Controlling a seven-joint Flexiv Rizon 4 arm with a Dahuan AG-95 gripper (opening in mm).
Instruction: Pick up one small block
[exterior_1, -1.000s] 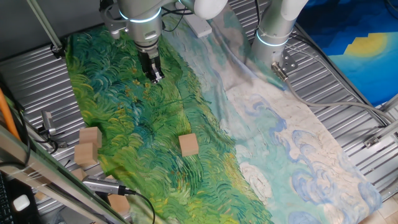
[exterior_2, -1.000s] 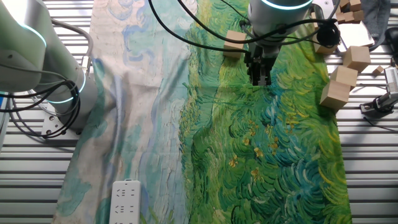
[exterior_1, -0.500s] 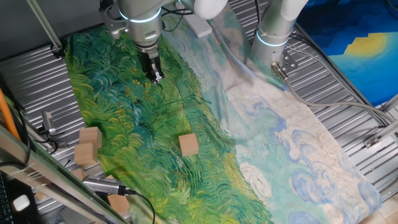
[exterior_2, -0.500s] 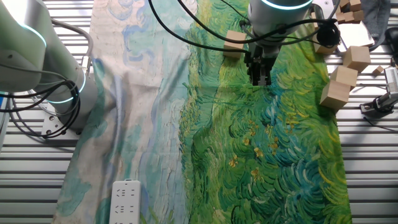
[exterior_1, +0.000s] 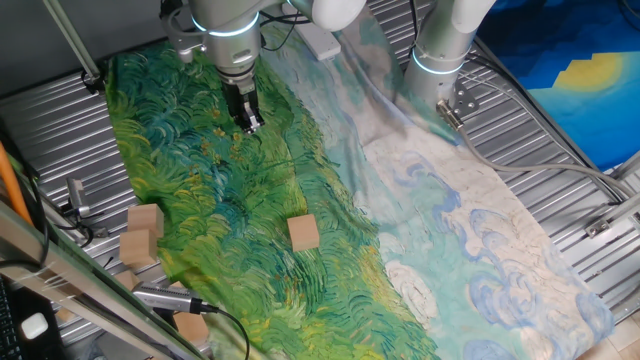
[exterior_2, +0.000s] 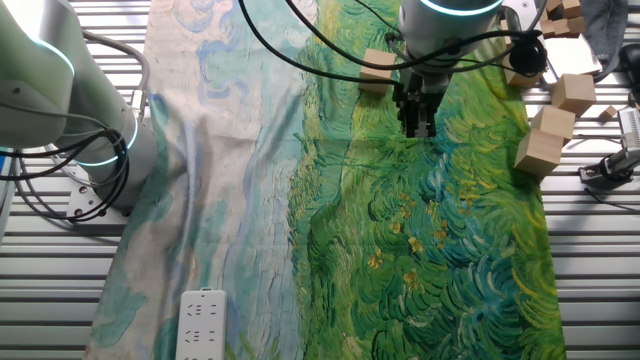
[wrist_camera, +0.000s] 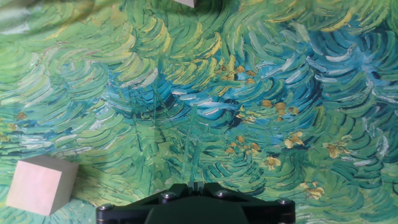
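Observation:
The small block (exterior_1: 303, 232) is a plain tan wooden cube lying alone on the green part of the painted cloth; it also shows in the other fixed view (exterior_2: 378, 70). My gripper (exterior_1: 248, 122) hangs above the green cloth, apart from the block, with its fingers together and nothing between them. It also shows in the other fixed view (exterior_2: 417, 125). In the hand view only the gripper's dark base (wrist_camera: 193, 186) shows at the bottom edge. A tan cube (wrist_camera: 40, 185) lies on the cloth at the lower left of that view.
Several look-alike tan cubes sit at the cloth's edge (exterior_1: 142, 232) (exterior_2: 548, 140). A second robot arm's base (exterior_1: 440, 45) stands beside the pale part of the cloth. A white power strip (exterior_2: 200, 322) lies near one cloth end. Ribbed metal table (exterior_1: 560, 150) surrounds the cloth.

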